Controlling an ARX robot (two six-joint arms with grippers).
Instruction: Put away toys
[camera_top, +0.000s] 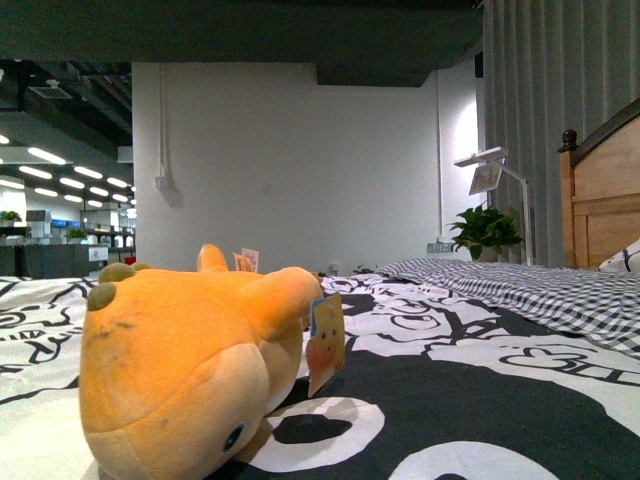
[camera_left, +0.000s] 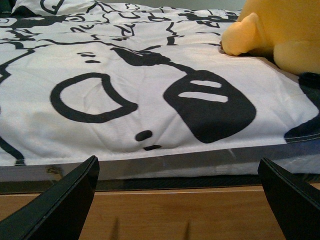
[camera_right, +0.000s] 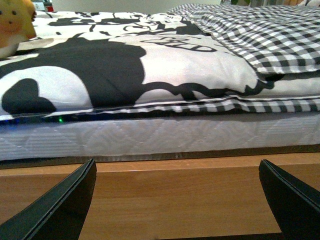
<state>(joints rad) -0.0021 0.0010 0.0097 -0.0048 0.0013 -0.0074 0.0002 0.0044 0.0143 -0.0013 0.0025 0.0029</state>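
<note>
Orange plush animal (camera_top: 190, 370) lies on cartoon-print bedspread (camera_top: 480, 400), untouched; left gripper (camera_left: 177, 161) and right gripper (camera_right: 177, 163) both spread wide, empty; nothing put away yet.

left gripper (camera_left: 177, 161): jaws spread wide, two dark tapered fingers (camera_left: 60, 210) far apart, tips level with each other. right gripper (camera_right: 176, 162): same pose, jaws wide, fingers (camera_right: 295, 200) symmetric, tips level. both wrists held flat, no roll, fingers pointing straight ahead
</note>
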